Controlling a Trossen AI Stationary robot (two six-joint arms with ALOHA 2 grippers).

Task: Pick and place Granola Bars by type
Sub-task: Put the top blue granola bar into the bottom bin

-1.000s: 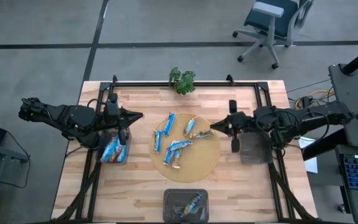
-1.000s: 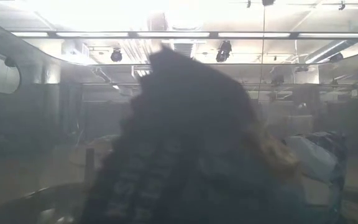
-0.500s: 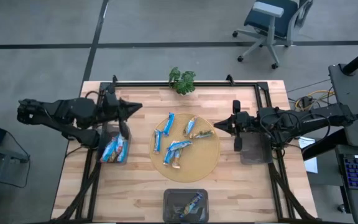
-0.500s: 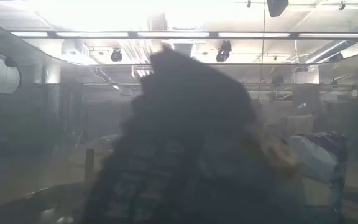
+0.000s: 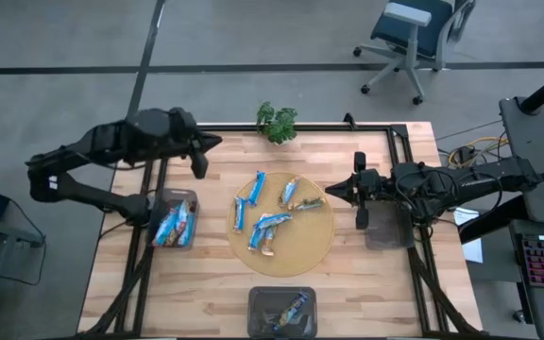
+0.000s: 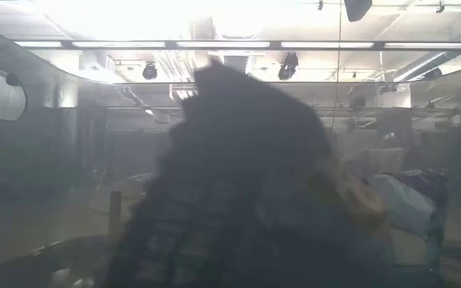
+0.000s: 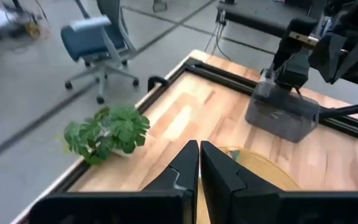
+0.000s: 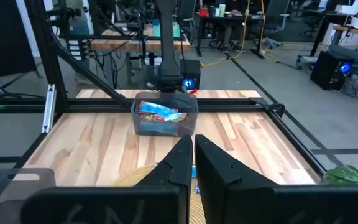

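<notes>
Several blue foil-wrapped granola bars (image 5: pixel 270 223) lie flat on a round tan plate (image 5: pixel 305 236) at the table's middle. More blue bars fill the grey bin (image 5: pixel 176 225) at the left, which also shows in the right wrist view (image 8: pixel 165 115). One bar lies in the grey bin (image 5: pixel 281 310) at the near edge. My left gripper (image 5: pixel 213 144) is shut and empty, raised over the table's far left, its fingers closed in the left wrist view (image 7: pixel 199 163). My right gripper (image 5: pixel 329 192) is shut and empty, just right of the plate's rim, as the right wrist view (image 8: pixel 192 155) shows.
A third grey bin (image 5: pixel 385 225) stands under my right arm at the table's right. A small green plant (image 5: pixel 277 121) stands at the far edge. A black frame runs along the table's edges. A dark blurred shape close to the lens fills the low view (image 6: pixel 238 184).
My left gripper has risen from over the left bin and gone toward the table's far edge, its arm lifting high. My right gripper has drawn back a little from the plate toward the table's right edge. The bars on the plate have stayed where they were.
</notes>
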